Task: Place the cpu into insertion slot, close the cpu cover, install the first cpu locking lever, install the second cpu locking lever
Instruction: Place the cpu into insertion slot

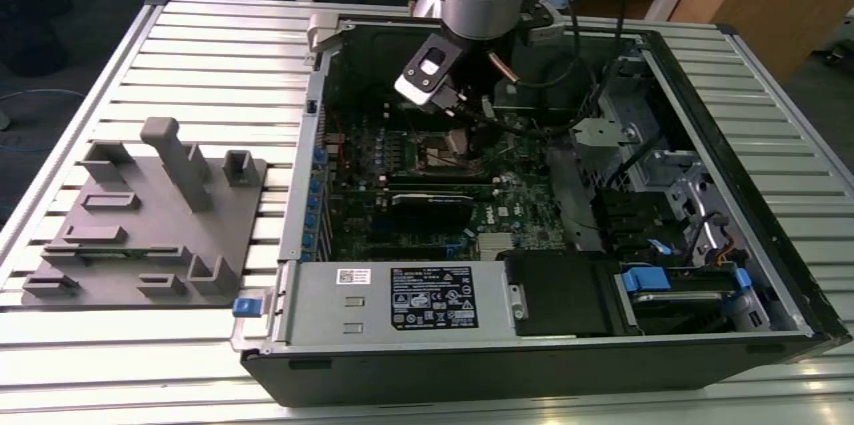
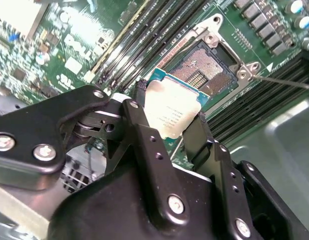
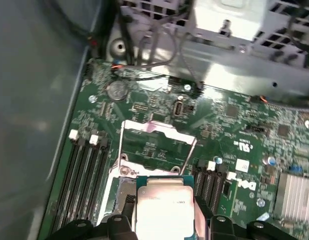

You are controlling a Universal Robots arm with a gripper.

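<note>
My gripper [image 2: 170, 107] is shut on the cpu [image 2: 169, 111], a flat square chip with a pale metal top, held by two opposite edges between black fingers [image 2: 139, 120]. The chip hangs just above and beside the insertion slot [image 2: 204, 67], whose contact field lies bare in a silvery rim on the green board. In the first wrist view the cpu [image 3: 164, 207] sits in the gripper [image 3: 165, 220], with the cpu cover [image 3: 159, 128] swung up open beyond the slot [image 3: 122, 187]. In the exterior view the gripper [image 1: 451, 117] hovers over the slot [image 1: 447, 152] inside the case.
A thin metal lever rod [image 2: 284, 81] sticks out past the socket. Long black memory slots [image 2: 144, 40] flank it on both sides. A silver heatsink [image 3: 297, 195] and the case wall [image 1: 320, 145] stand close by. A grey fixture [image 1: 147, 225] lies on the slatted table at the exterior view's left.
</note>
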